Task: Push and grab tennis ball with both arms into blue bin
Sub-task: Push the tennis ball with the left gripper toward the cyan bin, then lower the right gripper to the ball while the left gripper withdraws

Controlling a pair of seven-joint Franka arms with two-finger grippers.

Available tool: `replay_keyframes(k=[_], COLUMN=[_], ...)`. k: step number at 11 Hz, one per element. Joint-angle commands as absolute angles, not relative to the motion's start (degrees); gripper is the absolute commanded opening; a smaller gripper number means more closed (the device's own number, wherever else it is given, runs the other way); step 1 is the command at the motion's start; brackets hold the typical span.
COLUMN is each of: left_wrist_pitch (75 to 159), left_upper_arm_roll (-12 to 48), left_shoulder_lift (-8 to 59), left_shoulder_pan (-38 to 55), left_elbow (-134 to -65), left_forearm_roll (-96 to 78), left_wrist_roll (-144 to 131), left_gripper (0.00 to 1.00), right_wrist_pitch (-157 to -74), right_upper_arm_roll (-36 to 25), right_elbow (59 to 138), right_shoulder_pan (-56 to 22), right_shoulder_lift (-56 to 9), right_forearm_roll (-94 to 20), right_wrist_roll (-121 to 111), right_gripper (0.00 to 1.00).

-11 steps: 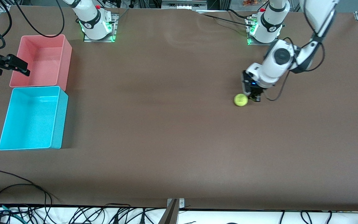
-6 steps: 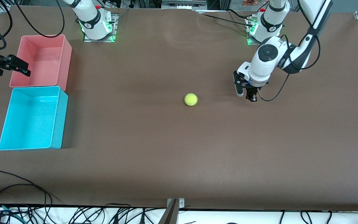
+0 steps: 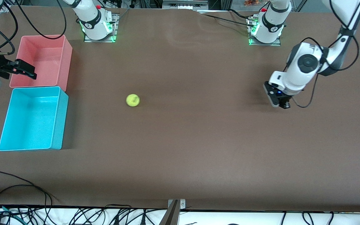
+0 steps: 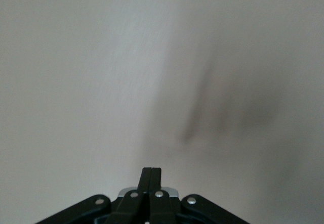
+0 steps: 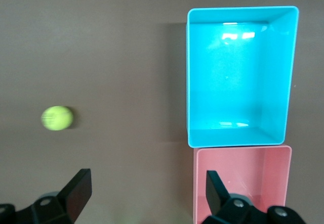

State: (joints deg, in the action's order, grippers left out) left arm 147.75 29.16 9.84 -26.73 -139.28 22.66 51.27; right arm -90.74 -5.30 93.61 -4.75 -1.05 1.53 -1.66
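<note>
On the open brown table [image 3: 198, 150], the tennis ball [image 3: 132, 100] now lies well toward the right arm's end, having rolled there over the last second from just beside the left gripper [image 3: 279, 104]; in the right wrist view it shows with a slight smear, so it is probably still rolling. That suggests the push step is done and the ball is being handed over to the right arm's reach. From the ball, the blue bin [image 3: 58, 118] sits at about eight to nine o'clock in the front view, near but apart, with bare table between them and nothing in the way; its tall wall faces the ball, so the ball will have to be lifted over the rim. The left gripper, fingers pressed together on nothing, has drawn back from its pushing spot and hangs low over the table at about three o'clock from the ball, well apart from it. Farther from the front camera, the pink bin [image 3: 64, 59] stands touching the blue bin, at about ten o'clock from the ball, and is the wrong target to avoid. The right gripper [image 3: 23, 70], fingers spread wide and empty, hangs over the pink bin's outer edge and has shifted only slightly; it must swing out to catch the ball.
</note>
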Motion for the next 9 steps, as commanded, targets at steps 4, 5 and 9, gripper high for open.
replay_keyframes(k=[4, 5, 9], left_wrist_pitch=[140.5, 138.9, 136.3], left_upper_arm_roll=[29.7, 29.7, 29.4], left_shoulder_lift=[9.4, 9.3, 10.5], left_shoulder_pan=[-37.2, -37.3, -39.5], left_elbow=[-133.3, -131.2, -124.1], left_forearm_roll=[14.4, 14.5, 14.4], left_wrist_roll=[49.8, 49.3, 49.2], left_gripper=[0.27, 0.86, 1.00], right_wrist_pitch=[-89.7, -90.5, -91.2], right_upper_arm_roll=[-5.1, -5.1, -5.1], right_elbow=[93.6, 96.7, 99.4], right_shoulder_pan=[-8.3, -8.7, -8.8], right_shoulder_lift=[-4.6, -4.1, -4.1], right_forearm_roll=[1.1, 1.1, 1.7], right_wrist_roll=[-1.6, -1.6, 0.2], right_gripper=[1.00, 1.00, 1.00])
